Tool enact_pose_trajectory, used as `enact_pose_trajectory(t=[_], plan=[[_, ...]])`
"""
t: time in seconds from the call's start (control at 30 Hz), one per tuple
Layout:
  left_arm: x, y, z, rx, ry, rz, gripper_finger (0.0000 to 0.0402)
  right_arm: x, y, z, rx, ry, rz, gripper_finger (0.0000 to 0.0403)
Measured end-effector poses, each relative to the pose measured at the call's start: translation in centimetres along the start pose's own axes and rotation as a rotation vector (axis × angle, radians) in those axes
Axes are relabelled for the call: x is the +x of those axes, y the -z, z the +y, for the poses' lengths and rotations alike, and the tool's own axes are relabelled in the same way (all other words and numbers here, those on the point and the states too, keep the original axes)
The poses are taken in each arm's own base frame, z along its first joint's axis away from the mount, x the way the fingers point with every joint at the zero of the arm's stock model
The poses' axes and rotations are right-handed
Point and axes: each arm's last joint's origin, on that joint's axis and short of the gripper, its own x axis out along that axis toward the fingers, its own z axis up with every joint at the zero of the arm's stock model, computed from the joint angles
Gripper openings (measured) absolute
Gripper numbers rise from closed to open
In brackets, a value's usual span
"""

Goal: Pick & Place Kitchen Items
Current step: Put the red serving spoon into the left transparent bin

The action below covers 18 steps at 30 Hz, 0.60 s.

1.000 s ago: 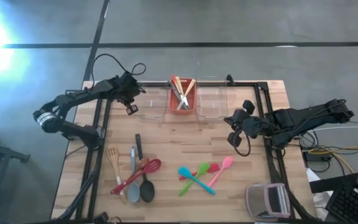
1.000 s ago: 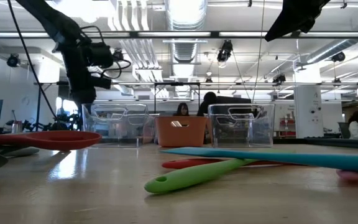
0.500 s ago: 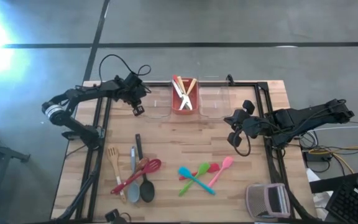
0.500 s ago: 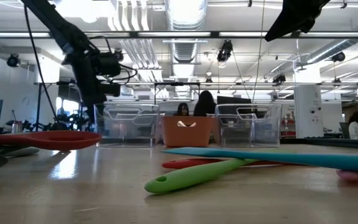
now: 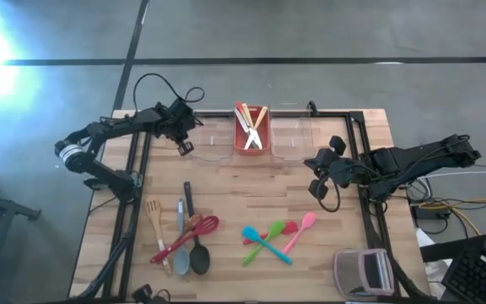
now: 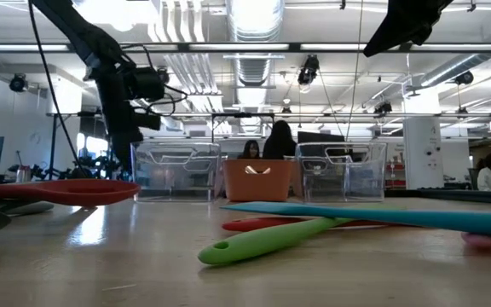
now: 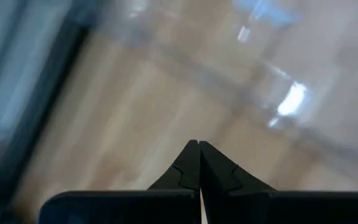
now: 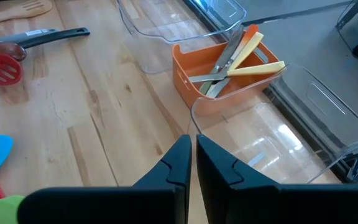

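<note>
Barely begun, judging by how much lies loose. Landmark throughout: the orange-red rectangular plastic bin [image 5: 249, 139] at the far middle of the wooden table [image 5: 226, 190].

Left of the bin, at the outer end of the clear rectangular bin [image 5: 212, 140] touching its left side: left gripper [image 5: 184, 146], jaws pressed fully together, holding nothing.

Near-left of the bin, well apart from it, untouched: a heap of large utensils, among them a pale wooden slotted spatula [image 5: 153, 217], a grey-handled spatula [image 5: 180, 241], a black-handled tool [image 5: 188, 199], a red slotted spoon [image 5: 194, 233] and a dark spoon [image 5: 200, 257].

Inside the bin itself: a few items already sorted, knives with metal blades and cream-yellow or orange-red handles. Exact count hard to tell.

Near side of the bin, slightly right: small plastic spoons crossed in a cluster, blue [image 5: 264, 243], green [image 5: 265, 239], red [image 5: 286, 227] and pink [image 5: 300, 230], all still on the table.

Right of the bin, touching it: a second clear rectangular bin [image 5: 289, 138], apparently without contents.

Further right, beyond that bin: right gripper [image 5: 317, 173], jaws nearly touching, nothing between them, hanging above the table.

Near-right corner, far from the bin: a grey-and-pink boxy gadget [image 5: 364, 272].

Left to do: essentially both utensil clusters.
</note>
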Motion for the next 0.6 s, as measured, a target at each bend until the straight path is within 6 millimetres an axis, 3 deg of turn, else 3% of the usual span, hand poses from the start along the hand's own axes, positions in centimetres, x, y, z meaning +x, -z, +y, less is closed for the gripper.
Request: enact_pose_trajectory(t=[0.23, 0.4, 0.6], plan=[[-4.9, 0.9, 0.7, -0.099, -0.098, 0.017, 0.0, 0.0, 0.0, 0.0, -0.003, 0.0, 0.0, 0.0018], [-8.5, 2.1, 0.3, -0.218, -0.01, -0.016, 0.0001, 0.0, 0.0, 0.0, -0.003, 0.0, 0.0, 0.0018], [-12.0, 3.3, -1.7, -0.293, 0.157, -0.1, 0.0002, 0.0, 0.0, 0.0, -0.001, 0.0, 0.0, 0.0018]])
